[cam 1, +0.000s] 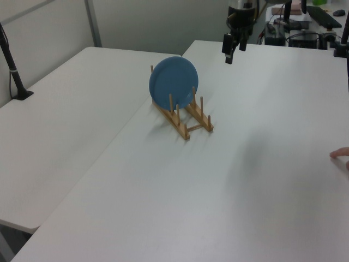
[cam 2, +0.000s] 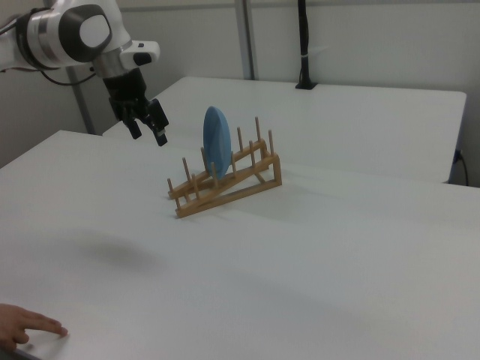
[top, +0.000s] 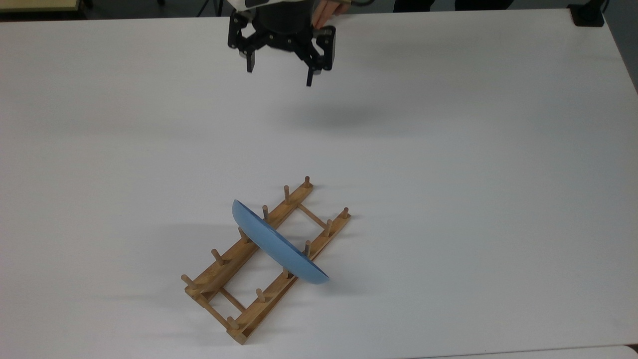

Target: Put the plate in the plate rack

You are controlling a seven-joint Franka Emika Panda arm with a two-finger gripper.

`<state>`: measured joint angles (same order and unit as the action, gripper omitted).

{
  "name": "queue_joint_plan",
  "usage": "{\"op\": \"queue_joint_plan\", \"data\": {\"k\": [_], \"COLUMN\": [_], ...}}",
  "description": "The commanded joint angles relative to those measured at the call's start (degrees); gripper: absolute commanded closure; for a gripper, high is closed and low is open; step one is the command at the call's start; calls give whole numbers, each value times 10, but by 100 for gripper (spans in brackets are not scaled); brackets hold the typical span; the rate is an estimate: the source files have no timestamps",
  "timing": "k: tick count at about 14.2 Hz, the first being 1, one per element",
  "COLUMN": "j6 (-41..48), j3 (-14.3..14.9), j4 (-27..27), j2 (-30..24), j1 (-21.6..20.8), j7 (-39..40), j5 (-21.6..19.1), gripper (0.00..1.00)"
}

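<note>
The light-blue plate stands on edge between the pegs of the wooden plate rack, near the rack's middle. In the left view the plate faces the camera, upright in the rack. In the right view the plate is seen edge-on in the rack. My gripper hangs open and empty, well away from the plate, near the top view's upper edge. It is also raised above the table in the left view and the right view.
The rack sits on a white table with broad bare surface around it. A person's hand shows behind the gripper, and a hand rests on the table edge. A black clamp post stands on the neighbouring table.
</note>
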<state>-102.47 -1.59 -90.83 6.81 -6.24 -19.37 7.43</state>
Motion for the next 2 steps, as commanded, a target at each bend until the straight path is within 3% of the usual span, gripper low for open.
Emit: {"op": "queue_joint_plan", "data": {"k": [1,2], "j6": [39,42], "j3": [5,7], "j4": [-4,-4], "j2": [-13,-13], "j1": [3,3], "j7": [35,40], "j5": [-40,-47], "gripper": [0,0]}}
